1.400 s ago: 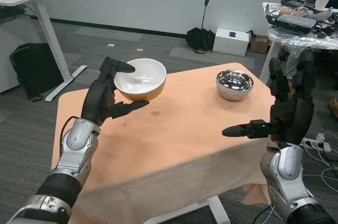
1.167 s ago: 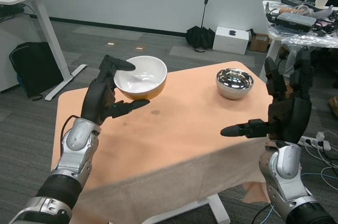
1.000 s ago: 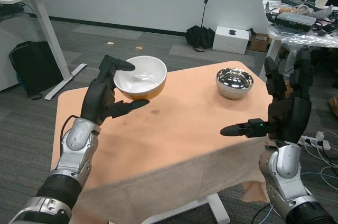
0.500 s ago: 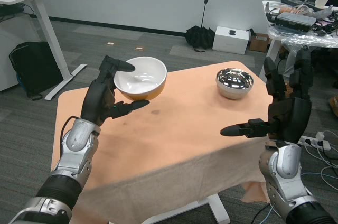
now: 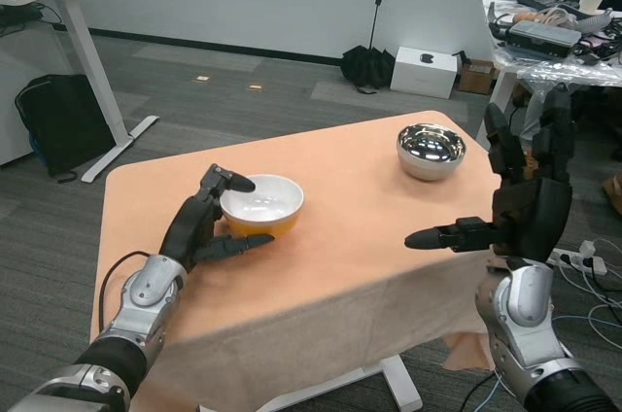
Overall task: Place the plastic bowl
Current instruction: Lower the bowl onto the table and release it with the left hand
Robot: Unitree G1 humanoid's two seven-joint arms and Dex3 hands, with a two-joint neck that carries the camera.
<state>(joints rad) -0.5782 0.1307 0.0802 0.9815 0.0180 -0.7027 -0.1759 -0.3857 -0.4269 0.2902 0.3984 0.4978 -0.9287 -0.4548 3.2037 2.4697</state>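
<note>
Head view: the left hand (image 5: pixel 202 225) grips the plastic bowl (image 5: pixel 261 206) at its left rim, one finger hooked over the lip and another under the orange side, the bowl low over or resting on the orange cloth (image 5: pixel 340 227); contact underneath can't be told. Steel bowl (image 5: pixel 431 151) sits well apart, far right of the plastic bowl. Right hand (image 5: pixel 520 203) is raised, fingers spread, empty, to the right of the steel bowl and nearer; cloth around the plastic bowl lies bare, front edge near.
</note>
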